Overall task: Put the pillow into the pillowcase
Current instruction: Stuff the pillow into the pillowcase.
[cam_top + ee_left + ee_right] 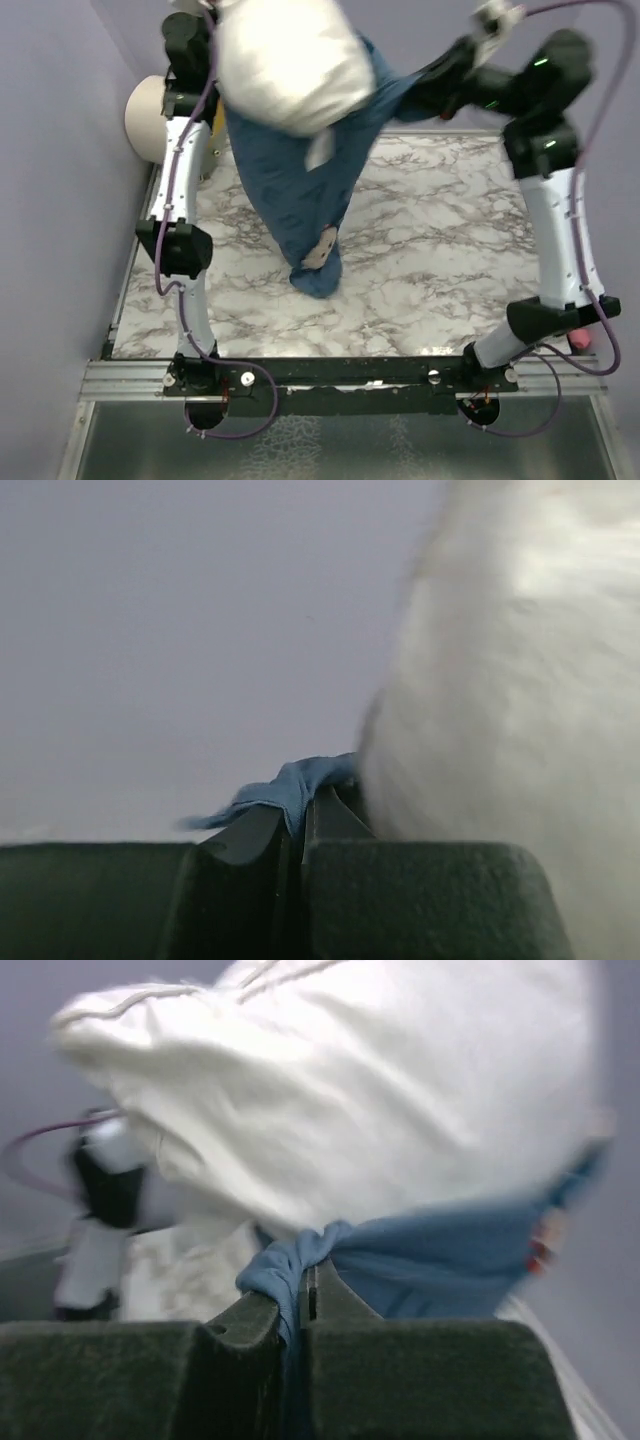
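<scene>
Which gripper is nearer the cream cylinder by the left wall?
Left. The left gripper pinches the pillowcase just above the cream cylinder; the right gripper holds the opposite edge, across the pillow.

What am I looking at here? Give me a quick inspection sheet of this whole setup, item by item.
Surface: marbled table.
Job's things: white pillow bulging from the top of the blue pillowcase, which hangs down to the tabletop.
Clutter: cream cylinder at the left edge.
Grippers: left gripper and right gripper each shut on pillowcase fabric, holding it raised.
Cables: purple cables along both arms.
Surroundings: lavender walls.
</scene>
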Controlling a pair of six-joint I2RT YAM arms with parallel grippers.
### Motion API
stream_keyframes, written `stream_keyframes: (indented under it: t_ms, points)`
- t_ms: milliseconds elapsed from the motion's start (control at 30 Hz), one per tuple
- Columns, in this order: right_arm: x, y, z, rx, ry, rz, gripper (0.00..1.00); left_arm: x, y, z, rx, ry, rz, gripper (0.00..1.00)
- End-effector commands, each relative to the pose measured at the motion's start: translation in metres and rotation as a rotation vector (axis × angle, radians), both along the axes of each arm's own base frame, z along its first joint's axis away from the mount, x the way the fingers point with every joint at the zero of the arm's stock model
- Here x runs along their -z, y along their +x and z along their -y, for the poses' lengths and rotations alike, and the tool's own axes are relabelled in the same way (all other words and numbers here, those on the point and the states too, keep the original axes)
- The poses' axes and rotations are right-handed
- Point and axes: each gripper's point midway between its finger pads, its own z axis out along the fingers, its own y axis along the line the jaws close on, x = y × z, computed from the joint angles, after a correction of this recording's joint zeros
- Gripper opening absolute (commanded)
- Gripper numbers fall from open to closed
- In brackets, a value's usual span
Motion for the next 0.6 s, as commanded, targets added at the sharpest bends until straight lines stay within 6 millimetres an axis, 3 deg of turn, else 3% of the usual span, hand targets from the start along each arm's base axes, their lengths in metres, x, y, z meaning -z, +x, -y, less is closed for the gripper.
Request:
stream_keyframes:
  t_ms: [0,33,67,100,133,200,300,333,367,400,433,467,500,533,567]
  points:
    - [-0.101,0.051,0.211,0.422,0.16,0.18,0.0,-0.101,-0.185,0.167,0.314,0.086,0.392,0.0]
    - [-0.102,0.067,0.236,0.469,0.178,0.15,0.0,-0.098,-0.219,0.194,0.355,0.099,0.434,0.0]
    - [-0.098,0.076,0.247,0.475,0.197,0.117,0.0,-0.092,-0.238,0.208,0.37,0.105,0.442,0.0]
    - [-0.093,0.08,0.248,0.465,0.192,0.112,0.0,-0.098,-0.254,0.203,0.365,0.101,0.453,0.0]
    - [-0.083,0.076,0.23,0.405,0.148,0.106,0.0,-0.1,-0.251,0.193,0.316,0.097,0.443,0.0]
    - [-0.078,0.051,0.167,0.297,0.097,0.168,0.0,-0.102,-0.212,0.16,0.208,0.079,0.402,0.0]
    - [-0.08,-0.029,0.064,0.076,0.092,0.243,0.0,-0.116,-0.138,0.101,0.095,-0.002,0.362,0.0]
    - [-0.084,-0.05,0.049,0.018,0.094,0.234,0.0,-0.124,-0.124,0.084,0.069,-0.034,0.369,0.0]
    - [-0.09,-0.06,0.048,0.004,0.109,0.24,0.0,-0.128,-0.111,0.072,0.068,-0.07,0.373,0.0]
    - [-0.101,-0.061,0.053,0.049,0.131,0.289,0.0,-0.135,-0.11,0.062,0.08,-0.103,0.387,0.0]
    - [-0.111,-0.052,0.064,0.136,0.138,0.324,0.0,-0.139,-0.115,0.066,0.116,-0.113,0.394,0.0]
    - [-0.115,-0.038,0.085,0.201,0.135,0.316,0.0,-0.142,-0.131,0.084,0.185,-0.096,0.403,0.0]
    - [-0.114,-0.016,0.121,0.262,0.128,0.277,0.0,-0.14,-0.151,0.111,0.253,-0.052,0.406,0.0]
    - [-0.116,0.0,0.158,0.316,0.151,0.246,0.0,-0.141,-0.187,0.149,0.328,0.01,0.43,0.0]
    - [-0.113,0.03,0.196,0.391,0.166,0.219,0.0,-0.137,-0.225,0.19,0.405,0.064,0.464,0.0]
